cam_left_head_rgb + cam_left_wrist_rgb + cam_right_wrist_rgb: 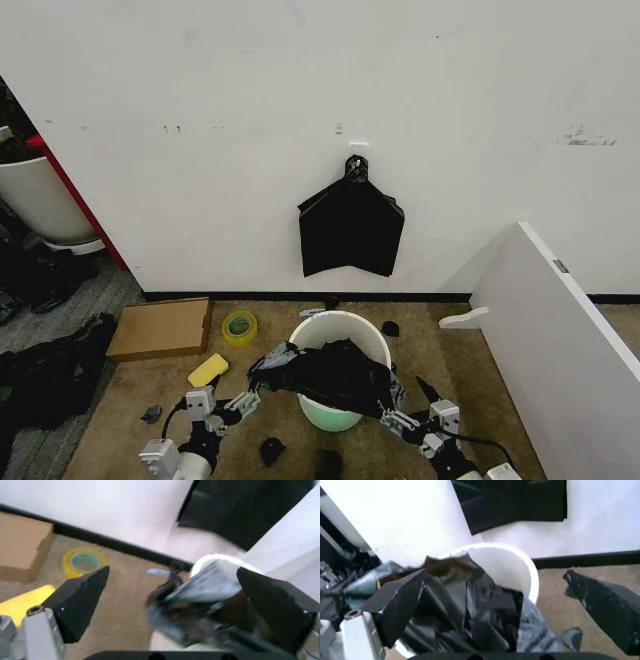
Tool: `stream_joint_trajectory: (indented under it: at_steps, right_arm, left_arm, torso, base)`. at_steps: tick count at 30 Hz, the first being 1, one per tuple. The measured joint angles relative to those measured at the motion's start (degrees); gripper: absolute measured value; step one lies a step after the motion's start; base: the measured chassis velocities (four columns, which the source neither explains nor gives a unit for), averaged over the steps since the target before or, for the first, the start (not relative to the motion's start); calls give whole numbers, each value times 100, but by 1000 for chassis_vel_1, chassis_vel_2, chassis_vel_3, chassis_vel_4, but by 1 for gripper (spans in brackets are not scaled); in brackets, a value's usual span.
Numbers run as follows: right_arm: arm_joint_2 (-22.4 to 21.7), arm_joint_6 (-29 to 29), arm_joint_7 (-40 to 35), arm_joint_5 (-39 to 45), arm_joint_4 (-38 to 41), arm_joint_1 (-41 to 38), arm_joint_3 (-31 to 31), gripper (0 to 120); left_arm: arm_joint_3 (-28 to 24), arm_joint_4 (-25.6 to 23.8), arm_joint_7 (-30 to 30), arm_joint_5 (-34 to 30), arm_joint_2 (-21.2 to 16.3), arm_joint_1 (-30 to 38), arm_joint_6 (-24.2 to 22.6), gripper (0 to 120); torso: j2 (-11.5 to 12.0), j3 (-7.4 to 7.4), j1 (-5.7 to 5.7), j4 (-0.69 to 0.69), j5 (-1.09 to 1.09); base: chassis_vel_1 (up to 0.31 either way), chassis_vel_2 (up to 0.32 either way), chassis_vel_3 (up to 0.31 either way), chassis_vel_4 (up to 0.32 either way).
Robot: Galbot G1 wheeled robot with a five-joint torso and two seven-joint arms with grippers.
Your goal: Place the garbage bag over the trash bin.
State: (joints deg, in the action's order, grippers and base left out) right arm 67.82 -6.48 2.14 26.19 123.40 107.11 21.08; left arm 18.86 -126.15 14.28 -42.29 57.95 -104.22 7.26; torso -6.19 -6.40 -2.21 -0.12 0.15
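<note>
The trash bin [345, 325] is a round white bucket standing on the brown carpet near the wall. The garbage bag [335, 375], black and crinkled, lies bunched over its front rim and partly inside it. One corner of the bag sticks out toward my left gripper [232, 403], which stands open just left of the bin. In the left wrist view the blurred bag [200, 592] sits between the spread fingers [82, 600]. My right gripper [412, 410] is open at the bin's front right. In the right wrist view the bag [470, 615] and bin [515, 570] lie beyond its open fingers [400, 603].
A flat black kite-shaped bundle [350, 228] hangs on the white wall behind the bin. A cardboard box [160, 328], a yellow tape roll [239, 327] and a yellow sponge [208, 370] lie to the left. A white board [560, 330] leans at the right. Small dark items [272, 450] dot the carpet.
</note>
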Motion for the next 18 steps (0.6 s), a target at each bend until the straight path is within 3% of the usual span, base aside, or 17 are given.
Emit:
stream_joint_trajectory:
  at_steps: [2,7,10,13,18]
  right_arm:
    - [-12,103,-19,138,59,-60,21,100]
    - [-235,929,-74,734,206,-554,246,100]
    - [-661,1969,-168,1450,168,-1266,388,100]
    - [-1206,3335,-327,2731,-20,-2051,544,100]
    - [-1849,3998,-55,3107,-605,-2944,279,100]
  left_arm:
    - [-2,-46,-15,11,36,-15,38,100]
    - [-60,-15,174,880,363,-56,292,100]
    - [-124,-80,237,1316,690,-114,364,100]
    - [-140,-91,251,1723,867,-164,409,100]
    - [-83,-90,263,2007,984,-256,459,100]
  torso:
    - [0,0,0,0,0]
    - [0,0,0,0,0]
    - [0,0,0,5,2]
    - [0,0,0,1,1]
    - [0,-1,0,0,1]
  base:
    - [0,0,0,0]
    - [0,0,0,0]
    - [0,0,0,0]
    - [0,0,0,0]
    - [0,0,0,0]
